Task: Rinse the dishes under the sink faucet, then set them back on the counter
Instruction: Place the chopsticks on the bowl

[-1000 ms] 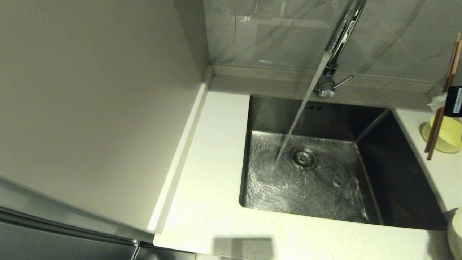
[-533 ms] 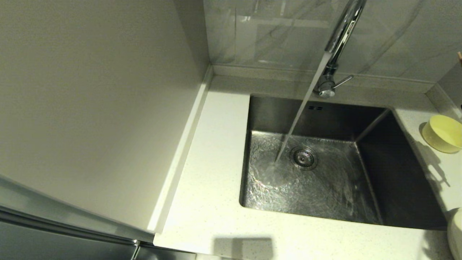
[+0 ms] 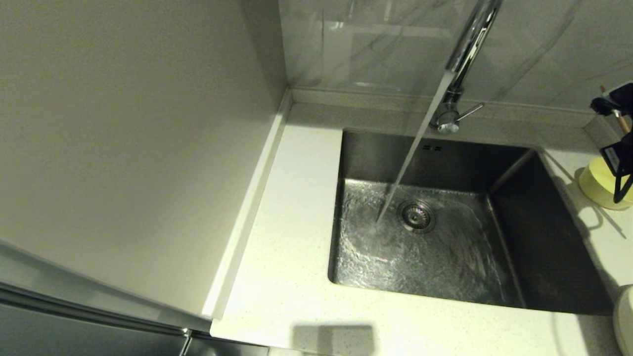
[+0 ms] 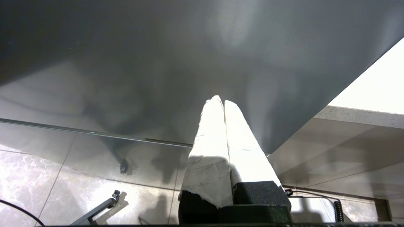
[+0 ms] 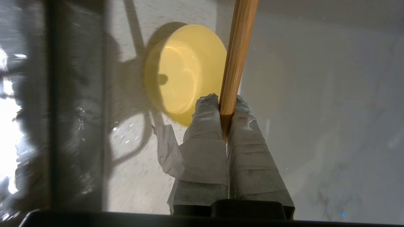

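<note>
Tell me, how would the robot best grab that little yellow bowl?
By its rim, from above, I'd guess. The bowl sits upright and open-side up on the counter right of the sink, so one finger can go inside, one outside. The right end effector is shut on the chopsticks and must free itself first.

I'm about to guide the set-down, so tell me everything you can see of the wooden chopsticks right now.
The thin brown wooden chopsticks look like one straight, light-grained shaft in the right wrist view; I cannot separate the pair. The right gripper is shut on them, its padded white fingers pressing either side. They are held above the off-white speckled counter, beside the small pale yellow-green round bowl, touching nothing else. Their far end runs out of view.
</note>
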Controlling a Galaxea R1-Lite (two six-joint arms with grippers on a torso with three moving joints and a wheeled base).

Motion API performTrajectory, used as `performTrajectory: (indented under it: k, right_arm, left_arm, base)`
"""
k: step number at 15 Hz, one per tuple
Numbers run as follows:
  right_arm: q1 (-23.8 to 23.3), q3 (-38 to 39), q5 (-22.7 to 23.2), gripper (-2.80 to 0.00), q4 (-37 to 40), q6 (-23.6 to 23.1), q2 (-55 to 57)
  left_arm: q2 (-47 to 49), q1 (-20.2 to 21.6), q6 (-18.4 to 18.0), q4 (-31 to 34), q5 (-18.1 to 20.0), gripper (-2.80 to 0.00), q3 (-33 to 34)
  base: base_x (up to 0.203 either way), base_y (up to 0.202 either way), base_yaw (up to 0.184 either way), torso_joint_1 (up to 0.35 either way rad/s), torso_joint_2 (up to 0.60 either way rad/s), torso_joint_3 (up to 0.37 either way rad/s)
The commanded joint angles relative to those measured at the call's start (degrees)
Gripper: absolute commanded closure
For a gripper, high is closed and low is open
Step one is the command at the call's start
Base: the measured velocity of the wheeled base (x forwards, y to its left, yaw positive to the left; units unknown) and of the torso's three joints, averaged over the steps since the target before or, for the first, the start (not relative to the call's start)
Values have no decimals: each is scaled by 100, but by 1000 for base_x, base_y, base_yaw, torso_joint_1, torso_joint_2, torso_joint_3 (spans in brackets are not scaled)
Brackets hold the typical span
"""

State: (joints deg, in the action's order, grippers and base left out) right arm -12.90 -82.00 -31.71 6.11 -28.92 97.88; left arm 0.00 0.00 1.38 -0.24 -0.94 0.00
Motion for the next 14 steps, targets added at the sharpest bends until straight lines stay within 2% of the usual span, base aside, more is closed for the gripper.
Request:
performTrajectory:
  k: [1, 3, 5, 14]
  right_arm:
    - [-14, -326, -300, 0, -6, -30, 532]
    - [-106, -584, -712, 0, 5, -146, 734]
    - [-238, -607, -757, 0, -11, -336, 854]
    - [-380, -1454, -940, 0, -22, -415, 1758]
  left_arm:
    - [-9, 0, 3, -2, -3, 0, 0]
    - [-9, 0, 3, -2, -3, 0, 0]
    - [-9, 0, 3, -2, -3, 0, 0]
    - [-9, 0, 3, -2, -3, 0, 0]
  base:
    - [0, 0, 0, 0, 0, 0]
    - [0, 0, 0, 0, 0, 0]
    - [0, 0, 0, 0, 0, 0]
    - [0, 0, 0, 0, 0, 0]
